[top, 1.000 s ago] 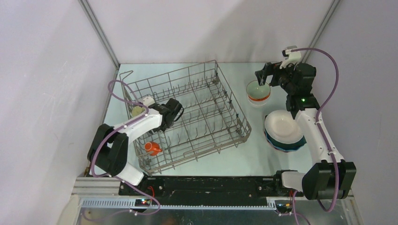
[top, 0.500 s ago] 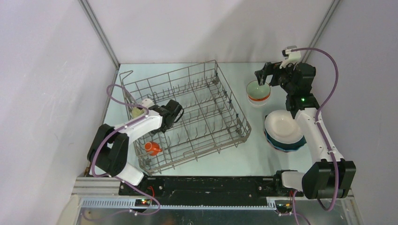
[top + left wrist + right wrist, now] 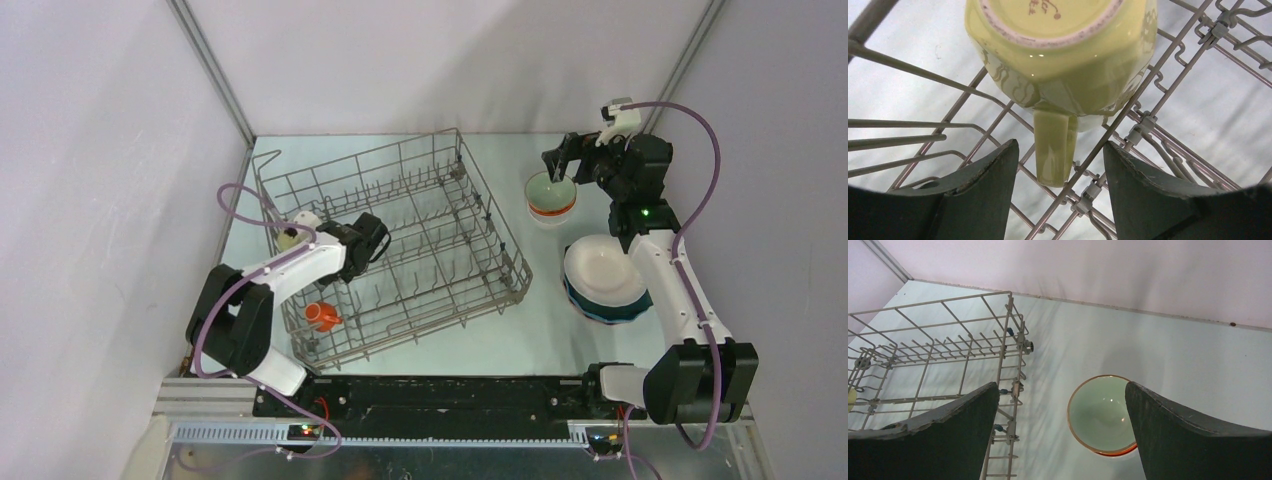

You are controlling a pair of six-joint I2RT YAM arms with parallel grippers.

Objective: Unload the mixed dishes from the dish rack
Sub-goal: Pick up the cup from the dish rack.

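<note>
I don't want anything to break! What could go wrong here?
The left hand is open around the handle of the yellow cup, among the rack wires. Pulling could snag a wire and drag the rack, or the glossy cup might slip. The right hand hangs open over the stacked bowls; a bump could knock them over.

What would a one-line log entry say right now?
left end effector: open, astride handle of cup in rack | right end effector: open, above green bowl | mug: in rack
</note>
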